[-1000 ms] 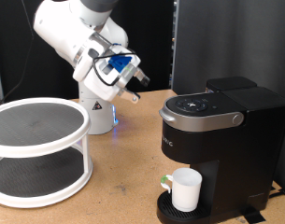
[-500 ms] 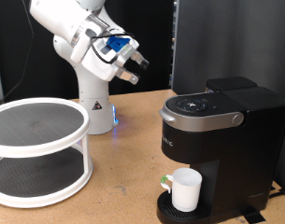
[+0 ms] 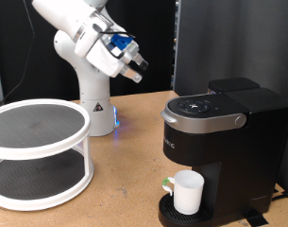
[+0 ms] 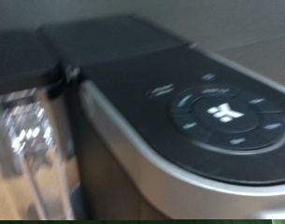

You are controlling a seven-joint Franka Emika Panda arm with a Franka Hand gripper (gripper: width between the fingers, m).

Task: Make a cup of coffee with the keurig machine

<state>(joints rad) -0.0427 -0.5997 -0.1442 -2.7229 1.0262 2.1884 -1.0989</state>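
Meanwhile, the hand (image 3: 135, 68) is raised further and drawn back from the keurig machine (image 3: 219, 151) compared with a second ago; it hangs well above the desk's (image 3: 125, 180) far edge. Nothing is seen between its fingers; how far open it is cannot be told. The cup (image 3: 188, 191) is already seated on the drip tray, near the desk's front right corner. Lid is closed, buttons are seen in the wrist view. The hand is not touching the machine.
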